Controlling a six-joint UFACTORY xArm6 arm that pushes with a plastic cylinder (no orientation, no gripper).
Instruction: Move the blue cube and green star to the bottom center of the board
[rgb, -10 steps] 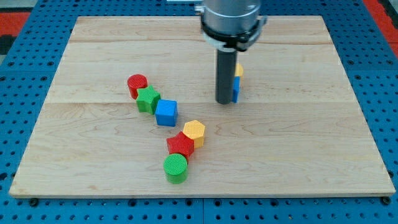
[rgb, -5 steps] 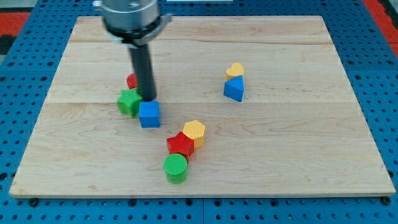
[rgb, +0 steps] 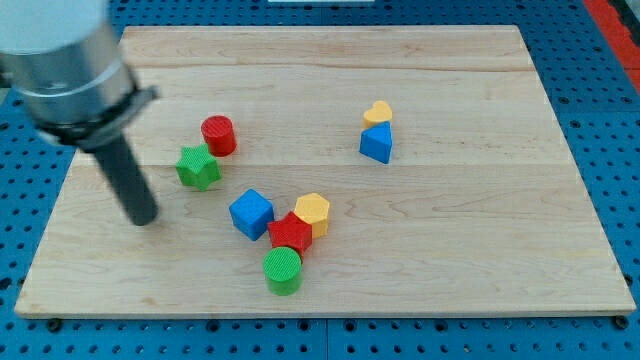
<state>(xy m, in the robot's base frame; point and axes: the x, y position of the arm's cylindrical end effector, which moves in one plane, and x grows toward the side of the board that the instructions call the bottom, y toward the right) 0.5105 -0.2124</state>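
The blue cube (rgb: 251, 214) lies near the board's middle, touching the red star (rgb: 291, 234) on its right. The green star (rgb: 198, 167) lies up and to the left of it, just below-left of the red cylinder (rgb: 218, 135). My tip (rgb: 143, 220) is moving low over the board at the view's left, to the left of and slightly below the green star, apart from it and well left of the blue cube.
A yellow hexagon block (rgb: 313, 211) touches the red star, and a green cylinder (rgb: 283, 270) sits just below them. A yellow heart (rgb: 377, 112) and a blue triangular block (rgb: 377, 144) sit together at the right. The wooden board (rgb: 480, 220) lies on a blue pegboard.
My tip swept from the board's middle-right to the far left. The blue cube slid down-right against the red star, and the green star moved left, away from the red cylinder.
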